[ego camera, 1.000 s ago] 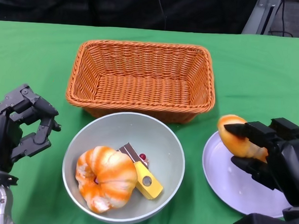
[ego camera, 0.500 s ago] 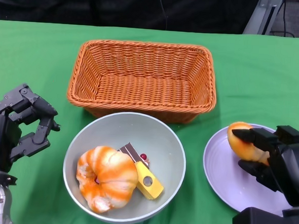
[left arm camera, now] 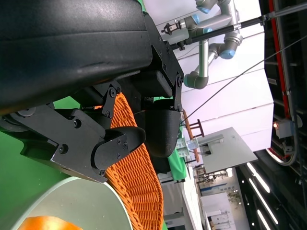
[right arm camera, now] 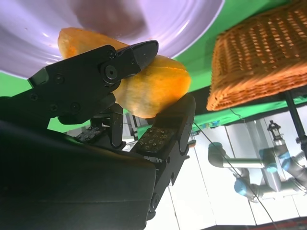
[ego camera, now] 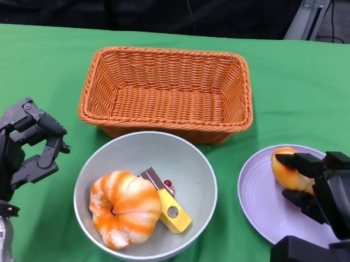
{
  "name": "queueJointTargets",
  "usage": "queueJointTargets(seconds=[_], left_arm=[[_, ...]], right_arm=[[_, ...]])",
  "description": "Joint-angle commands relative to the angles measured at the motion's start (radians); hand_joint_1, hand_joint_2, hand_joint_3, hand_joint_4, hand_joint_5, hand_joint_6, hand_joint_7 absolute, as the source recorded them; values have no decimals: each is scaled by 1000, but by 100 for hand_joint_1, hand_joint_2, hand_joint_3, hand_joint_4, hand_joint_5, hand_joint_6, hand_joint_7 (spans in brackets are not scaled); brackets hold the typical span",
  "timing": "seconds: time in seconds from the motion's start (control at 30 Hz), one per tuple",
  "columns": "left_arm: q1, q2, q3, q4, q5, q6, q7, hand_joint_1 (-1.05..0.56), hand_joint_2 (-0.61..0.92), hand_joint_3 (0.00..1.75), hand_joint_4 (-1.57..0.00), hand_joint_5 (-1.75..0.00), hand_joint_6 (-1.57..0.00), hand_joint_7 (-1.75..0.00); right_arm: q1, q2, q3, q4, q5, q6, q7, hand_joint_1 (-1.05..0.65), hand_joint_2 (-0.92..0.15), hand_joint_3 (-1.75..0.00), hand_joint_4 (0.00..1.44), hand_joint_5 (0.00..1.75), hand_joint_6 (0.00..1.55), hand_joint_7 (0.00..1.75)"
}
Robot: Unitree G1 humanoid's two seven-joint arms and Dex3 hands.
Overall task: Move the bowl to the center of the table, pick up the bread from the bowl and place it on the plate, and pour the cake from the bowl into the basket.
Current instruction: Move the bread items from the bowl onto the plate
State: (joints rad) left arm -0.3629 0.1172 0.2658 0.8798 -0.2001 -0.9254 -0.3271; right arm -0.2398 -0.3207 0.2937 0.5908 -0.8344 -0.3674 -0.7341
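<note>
Bread (ego camera: 288, 171): clamped in right hand (ego camera: 323, 190) low over plate (ego camera: 260, 201), ready to set down.
Left hand (ego camera: 25, 142): fingers closed, empty, waiting beside bowl (ego camera: 196, 168) for pouring cake (ego camera: 169, 208) into basket (ego camera: 165, 92).

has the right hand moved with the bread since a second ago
Yes. The right hand, holding the bread, came down and toward the robot, from the plate's far rim to over its middle.

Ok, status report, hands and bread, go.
Right hand grips bread over plate. Left hand closed, beside bowl. Cake in bowl. Nothing blocking basket.
</note>
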Motion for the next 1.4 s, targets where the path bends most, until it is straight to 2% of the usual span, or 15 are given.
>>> queueJointTargets(seconds=[0.03, 0.5, 0.67, 0.8, 0.9, 0.93, 0.97, 1.03, 1.1, 1.23, 1.4], left_arm=[[12, 17, 2, -5, -9, 3, -1, -8, 69, 88, -76, -155, -75, -140], [10, 17, 0, 5, -3, -7, -1, -8, 68, 90, -77, -156, -75, -141], [10, 15, 0, 4, -5, -10, -1, -8, 67, 91, -77, -156, -75, -140], [9, 18, 2, 7, -8, -8, -5, -8, 67, 91, -76, -155, -75, -140], [8, 21, 1, 14, 2, -17, 2, -9, 67, 91, -76, -154, -75, -140], [8, 22, 1, 15, 3, -18, 4, -9, 67, 91, -76, -154, -75, -140], [8, 22, 2, 13, 3, -16, 4, -9, 67, 92, -76, -154, -75, -139], [9, 21, 2, 10, 0, -13, 2, -9, 67, 92, -77, -154, -75, -139], [9, 22, 1, 10, -1, -15, 0, -9, 66, 93, -77, -154, -75, -139], [10, 21, 0, 7, -6, -6, -4, -9, 66, 93, -77, -156, -75, -140], [12, 23, -4, 7, 1, -8, -4, -8, 65, 95, -77, -158, -74, -143]], right_arm=[[-13, 1, -4, 16, 30, 6, -7, -10, -89, -1, 86, 118, 111, 29], [-39, -1, 15, 91, 58, -22, -10, -8, -88, 0, 87, 113, 115, 20], [-34, -9, 20, 75, 65, 1, 42, -7, -89, -1, 84, 113, 114, 17], [-10, -10, 14, 14, 77, 41, 109, -12, -90, 0, 80, 88, 108, 7], [23, -5, 10, -73, 75, 119, 169, -15, -85, 0, 83, 37, 96, 1], [37, -3, 11, -108, 71, 152, 195, -20, -85, 0, 68, 16, 83, 0], [52, -3, 12, -149, 72, 185, 232, -23, -85, 0, 60, 8, 77, 0], [81, -4, 13, -225, 73, 238, 297, -28, -86, -1, 38, 2, 59, 0], [110, -9, 16, -305, 65, 280, 355, -32, -85, 0, 30, 0, 49, 0], [157, -20, 17, -442, 51, 347, 455, -40, -85, -1, 23, 0, 41, 0], [196, -20, 4, -560, 67, 386, 544, -43, -86, 0, 19, 0, 40, 0]])
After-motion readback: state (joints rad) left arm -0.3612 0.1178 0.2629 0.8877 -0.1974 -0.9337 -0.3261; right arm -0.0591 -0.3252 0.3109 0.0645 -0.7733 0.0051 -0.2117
